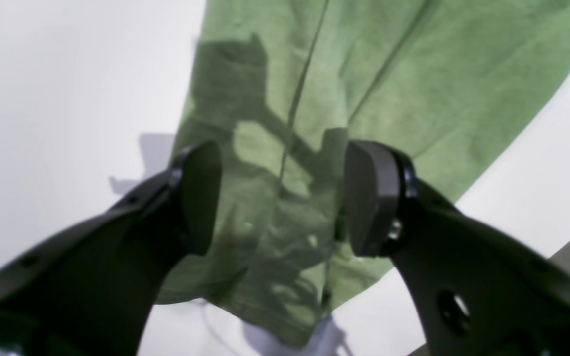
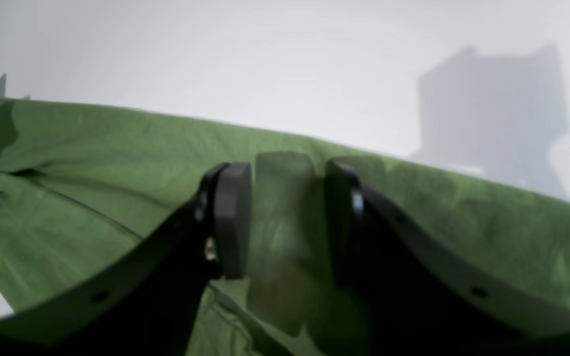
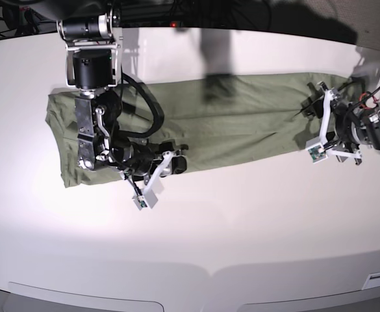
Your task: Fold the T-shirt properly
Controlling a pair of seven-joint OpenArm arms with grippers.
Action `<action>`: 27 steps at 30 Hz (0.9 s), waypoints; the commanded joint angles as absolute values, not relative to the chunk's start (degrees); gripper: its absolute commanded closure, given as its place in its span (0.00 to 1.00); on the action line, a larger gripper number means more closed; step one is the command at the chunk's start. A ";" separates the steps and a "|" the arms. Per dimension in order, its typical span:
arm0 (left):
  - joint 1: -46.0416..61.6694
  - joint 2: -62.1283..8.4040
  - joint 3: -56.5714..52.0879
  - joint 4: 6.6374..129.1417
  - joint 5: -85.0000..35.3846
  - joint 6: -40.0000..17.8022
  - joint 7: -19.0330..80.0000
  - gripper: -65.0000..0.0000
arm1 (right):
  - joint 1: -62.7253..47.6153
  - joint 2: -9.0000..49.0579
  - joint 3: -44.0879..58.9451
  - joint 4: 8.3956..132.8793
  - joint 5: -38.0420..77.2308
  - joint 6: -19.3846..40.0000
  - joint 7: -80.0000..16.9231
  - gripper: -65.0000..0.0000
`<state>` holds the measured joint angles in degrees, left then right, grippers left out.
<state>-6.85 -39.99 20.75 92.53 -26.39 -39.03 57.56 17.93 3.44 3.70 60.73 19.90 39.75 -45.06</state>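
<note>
The T-shirt (image 3: 241, 123) is a sage-green strip lying lengthwise across the white table. In the left wrist view my left gripper (image 1: 285, 198) hangs open over one narrow end of the T-shirt (image 1: 413, 74), its fingers wide apart and casting shadows on the cloth. It sits at the shirt's right end in the base view (image 3: 314, 107). My right gripper (image 2: 285, 222) stands open over the T-shirt (image 2: 92, 163) near its long edge, with green cloth showing in the gap. In the base view it is at the near edge, left of middle (image 3: 178, 162).
The white table (image 3: 241, 227) stretches towards the front, its rounded front edge (image 3: 209, 270) low in the base view. The right arm's upright column (image 3: 89, 58) and black cables (image 3: 144, 104) stand over the shirt's left part. Dark equipment lines the back.
</note>
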 commanded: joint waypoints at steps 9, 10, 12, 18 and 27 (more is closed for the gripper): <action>-11.88 -34.28 20.43 84.62 -29.74 -40.00 66.30 0.41 | 19.20 3.49 3.73 61.39 21.43 40.00 -45.32 0.61; -12.45 -34.33 20.43 84.62 -32.58 -40.00 67.64 0.41 | 19.20 3.49 3.73 61.39 21.43 40.00 -45.30 0.61; -13.37 -34.35 20.43 84.62 -37.15 -40.00 71.81 0.41 | 19.20 3.51 3.73 61.39 21.41 40.00 -45.30 0.61; -13.47 -36.36 20.43 84.62 -46.81 -40.00 78.43 0.41 | 19.20 3.49 3.73 61.39 21.41 40.00 -45.25 0.61; -13.47 -36.58 20.43 84.62 -50.61 -40.00 80.00 0.41 | 19.20 3.51 3.73 61.39 21.41 40.00 -45.47 0.61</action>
<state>-12.38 -35.70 20.99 83.99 -49.80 -39.64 80.09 17.91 3.46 3.70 60.73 21.19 39.75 -45.47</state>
